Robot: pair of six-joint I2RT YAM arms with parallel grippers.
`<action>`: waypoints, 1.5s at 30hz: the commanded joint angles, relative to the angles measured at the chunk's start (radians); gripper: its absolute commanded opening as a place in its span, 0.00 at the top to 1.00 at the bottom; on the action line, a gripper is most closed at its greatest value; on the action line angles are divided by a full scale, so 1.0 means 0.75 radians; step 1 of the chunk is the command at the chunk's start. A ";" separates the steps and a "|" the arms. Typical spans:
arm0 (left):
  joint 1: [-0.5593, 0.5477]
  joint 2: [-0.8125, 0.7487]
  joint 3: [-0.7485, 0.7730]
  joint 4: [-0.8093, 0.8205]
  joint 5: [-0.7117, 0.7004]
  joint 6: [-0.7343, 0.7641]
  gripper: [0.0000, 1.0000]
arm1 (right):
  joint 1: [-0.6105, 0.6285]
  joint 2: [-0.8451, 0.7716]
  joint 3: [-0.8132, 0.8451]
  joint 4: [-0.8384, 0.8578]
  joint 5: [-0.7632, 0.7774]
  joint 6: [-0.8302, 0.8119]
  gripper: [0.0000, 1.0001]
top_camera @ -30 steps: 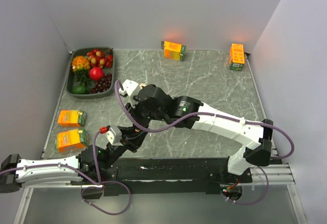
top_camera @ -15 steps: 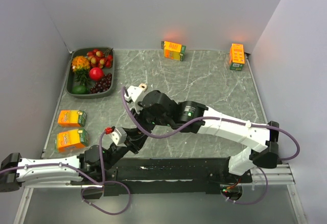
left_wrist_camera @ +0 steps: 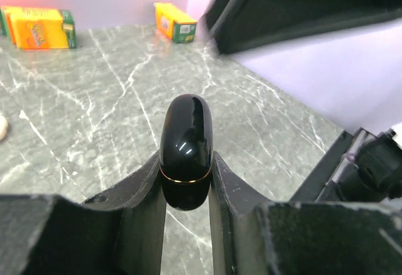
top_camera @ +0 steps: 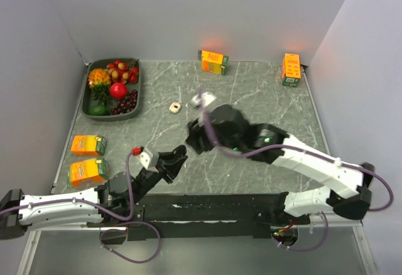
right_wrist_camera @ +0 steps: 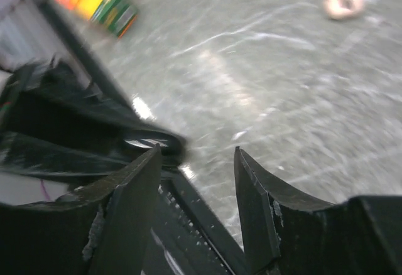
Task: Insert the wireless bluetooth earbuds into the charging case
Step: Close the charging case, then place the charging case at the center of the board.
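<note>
Grips a glossy black oval plastic case (left_wrist_camera: 186,130) in the left gripper (left_wrist_camera: 186,159), jaws clamped on it. Hangs the right gripper (right_wrist_camera: 196,156) at 2 o'clock, jaws apart. Shows a tiny whitish plastic piece (top_camera: 175,107), probably an earbud, lying at 12 o'clock from the case.

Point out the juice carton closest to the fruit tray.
The left-edge carton directly next to the tray; its neighbour sits nearer the arms, the other two along the far edge.

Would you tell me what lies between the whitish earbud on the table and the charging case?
Only bare table separates the whitish earbud from the charging case, in the top and left wrist views.
</note>
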 commanded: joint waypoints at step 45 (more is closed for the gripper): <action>1.082 2.194 1.631 -0.877 1.401 -0.762 0.18 | -0.436 -0.451 -0.394 0.090 0.045 0.195 0.40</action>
